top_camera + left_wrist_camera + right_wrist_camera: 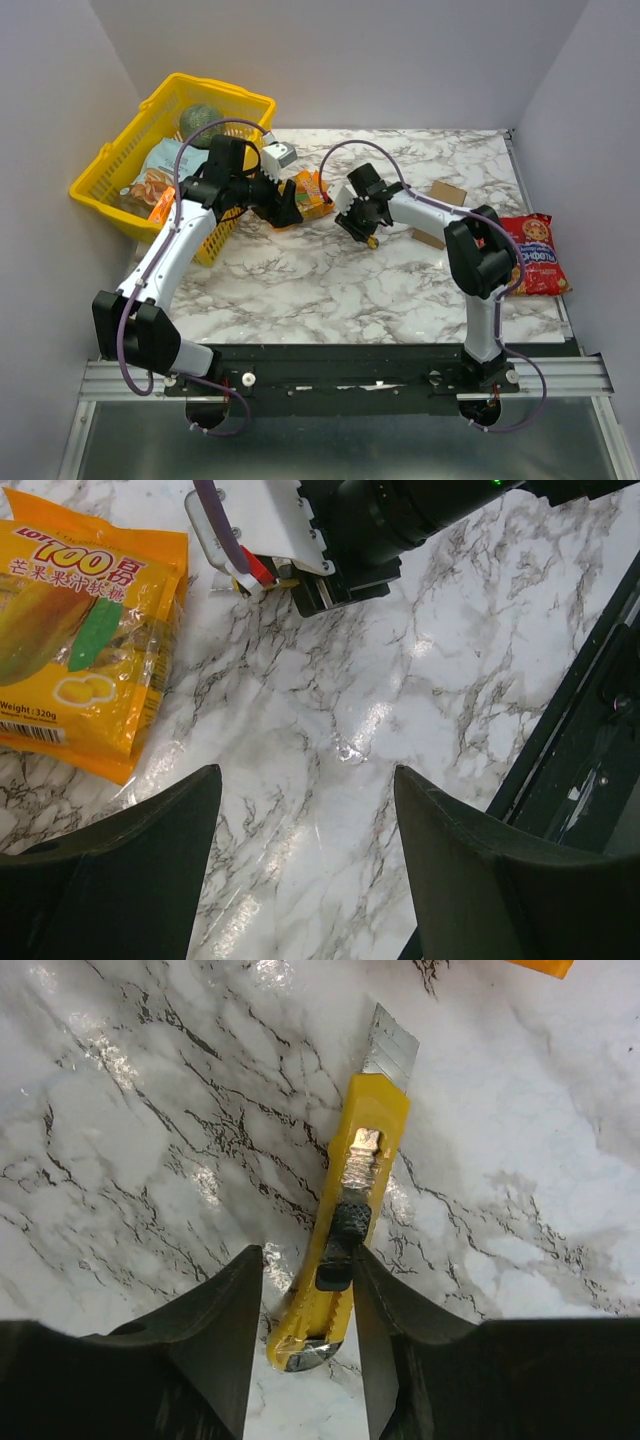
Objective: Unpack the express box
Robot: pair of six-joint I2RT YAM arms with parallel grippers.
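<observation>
Top external view: express box [447, 192] lies right of both jaws, parted, gripping nothing.

The left gripper [288, 208] and right gripper [366, 235] point toward each other, close together and angled downward, the left's fingers [150, 860] spread wide, the right's fingers [200, 1340] parted about halfway.

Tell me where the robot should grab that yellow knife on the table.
Grip the knife by the rear half of its yellow handle, across the narrow sides, coming straight down from above. It lies flat on the table, and the bare blade sticks out at the far end.
</observation>
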